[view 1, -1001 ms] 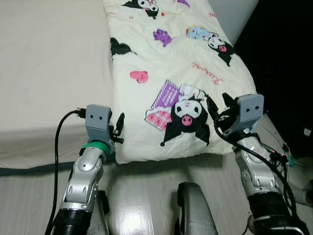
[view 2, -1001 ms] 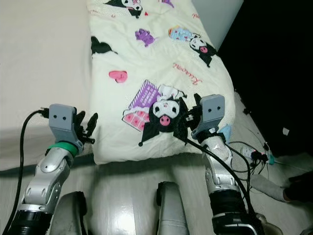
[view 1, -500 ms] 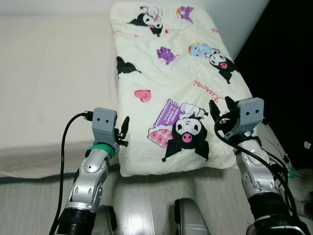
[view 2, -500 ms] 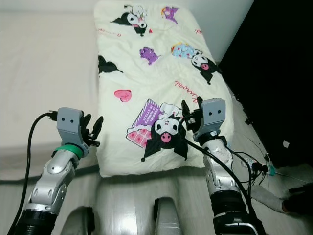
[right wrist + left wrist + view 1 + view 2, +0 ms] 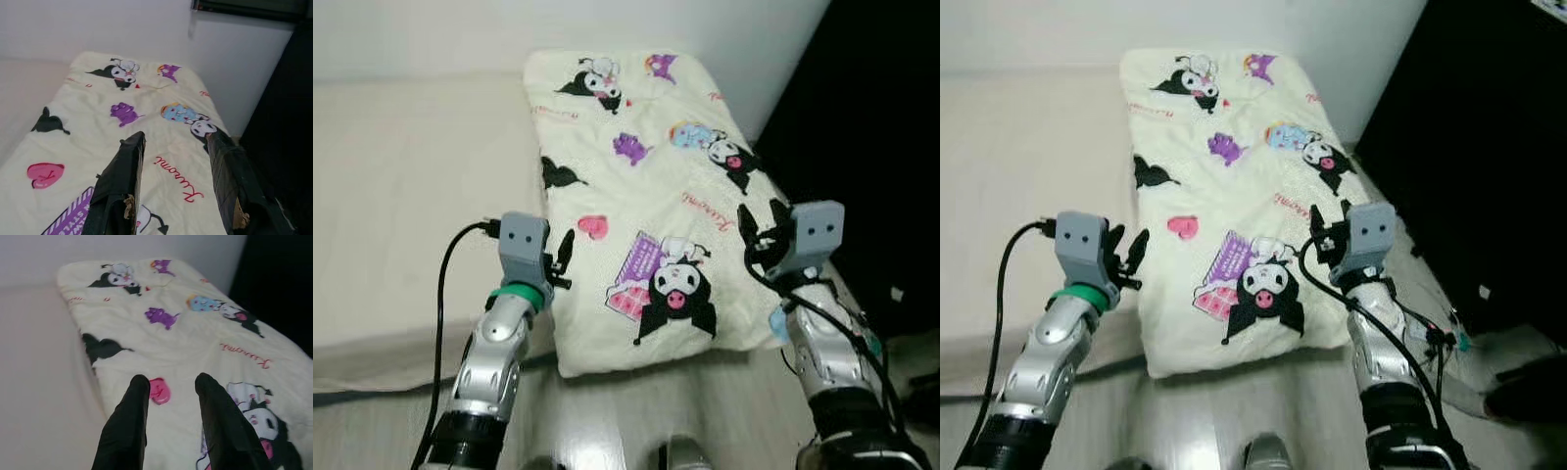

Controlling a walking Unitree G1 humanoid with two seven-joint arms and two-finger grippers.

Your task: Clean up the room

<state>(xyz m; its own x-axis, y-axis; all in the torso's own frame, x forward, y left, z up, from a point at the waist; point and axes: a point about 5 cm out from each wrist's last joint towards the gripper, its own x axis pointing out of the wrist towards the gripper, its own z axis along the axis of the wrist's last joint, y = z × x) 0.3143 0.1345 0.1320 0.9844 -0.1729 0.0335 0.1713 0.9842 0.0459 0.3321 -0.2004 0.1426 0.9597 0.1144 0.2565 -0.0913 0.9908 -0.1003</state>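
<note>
On bed (image 5: 401, 196): cartoon blanket (image 5: 646, 196), both grippers open above.

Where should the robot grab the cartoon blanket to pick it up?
Probably the two near corners of the blanket, at the edge hanging over the bed. The open left gripper and right gripper already flank it, so each could come in from its own side.
</note>
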